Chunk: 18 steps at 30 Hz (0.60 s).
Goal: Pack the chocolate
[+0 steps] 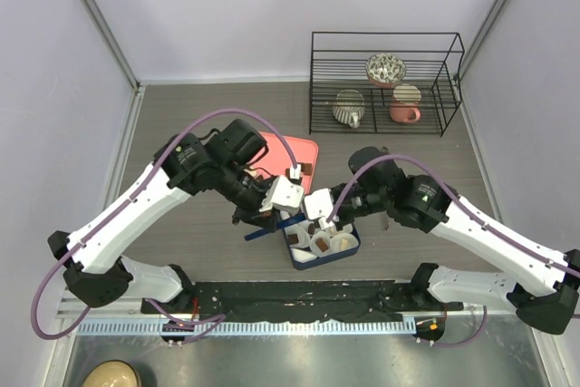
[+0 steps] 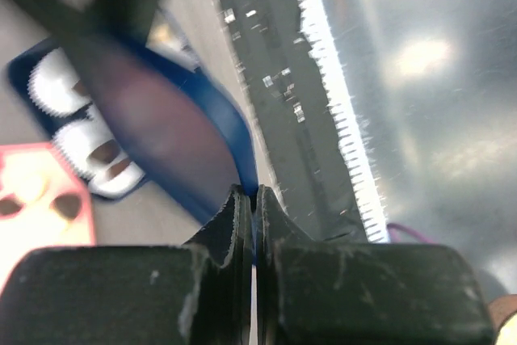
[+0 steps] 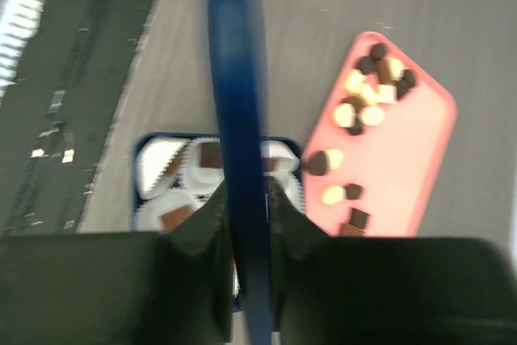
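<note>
The left gripper (image 2: 254, 195) is clenched on the thin edge of a dark blue flat plastic lid (image 2: 161, 131), and the right gripper (image 3: 242, 199) pinches the same lid edge-on, close by a blue rectangular box (image 1: 352, 244). Brown and cream chocolate pieces (image 3: 371, 115) lie loose on a pink plastic tray (image 3: 416, 151) — others sit in white crinkled paper cups (image 3: 157, 163) inside the box.
</note>
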Each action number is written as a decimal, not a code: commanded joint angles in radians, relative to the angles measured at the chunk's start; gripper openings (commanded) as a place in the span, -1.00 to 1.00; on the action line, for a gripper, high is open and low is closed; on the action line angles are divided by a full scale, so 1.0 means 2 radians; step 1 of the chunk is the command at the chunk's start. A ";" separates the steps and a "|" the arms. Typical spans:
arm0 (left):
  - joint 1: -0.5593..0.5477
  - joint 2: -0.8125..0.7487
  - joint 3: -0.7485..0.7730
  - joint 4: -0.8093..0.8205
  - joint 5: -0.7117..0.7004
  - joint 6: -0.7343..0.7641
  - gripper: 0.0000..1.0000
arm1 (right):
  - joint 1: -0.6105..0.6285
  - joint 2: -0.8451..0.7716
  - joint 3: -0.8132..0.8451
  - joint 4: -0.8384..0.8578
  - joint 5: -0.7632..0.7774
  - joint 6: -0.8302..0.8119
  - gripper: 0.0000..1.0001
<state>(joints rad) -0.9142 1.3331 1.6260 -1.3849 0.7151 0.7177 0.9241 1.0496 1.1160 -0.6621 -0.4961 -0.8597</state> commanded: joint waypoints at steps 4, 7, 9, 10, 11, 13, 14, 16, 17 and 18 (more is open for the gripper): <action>-0.005 -0.038 0.104 -0.131 -0.090 0.034 -0.80 | 0.000 -0.020 0.011 0.019 -0.004 0.120 -0.90; 0.009 -0.066 0.128 -0.058 -0.187 -0.002 -0.65 | 0.000 -0.032 0.016 0.031 0.014 0.203 -0.90; 0.031 -0.080 0.133 -0.021 -0.222 -0.021 -0.63 | 0.000 -0.033 0.026 0.033 0.019 0.277 -0.89; 0.051 -0.093 0.132 0.025 -0.261 -0.028 -0.62 | -0.001 -0.034 0.029 0.031 0.018 0.298 -0.88; 0.056 -0.097 0.130 0.048 -0.294 -0.041 -0.62 | -0.002 -0.032 0.034 0.030 0.015 0.343 -0.88; 0.077 -0.107 0.108 0.117 -0.354 -0.078 -0.55 | -0.006 -0.029 0.039 0.027 0.002 0.387 -0.88; 0.086 -0.117 0.098 0.135 -0.377 -0.089 -0.53 | -0.015 -0.026 0.043 0.023 -0.004 0.404 -0.89; 0.111 -0.124 0.062 0.172 -0.395 -0.115 -0.37 | -0.032 -0.022 0.043 0.023 -0.026 0.470 -0.88; 0.120 -0.133 0.047 0.183 -0.405 -0.120 -0.31 | -0.073 -0.017 0.037 0.023 -0.072 0.490 -0.87; 0.128 -0.137 0.035 0.201 -0.412 -0.132 -0.08 | -0.096 -0.013 0.032 0.026 -0.111 0.537 -0.87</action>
<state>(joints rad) -0.7185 1.0626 1.7947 -1.1694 0.0704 0.5766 0.8742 1.0042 1.1522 -0.6373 -0.5159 -0.1253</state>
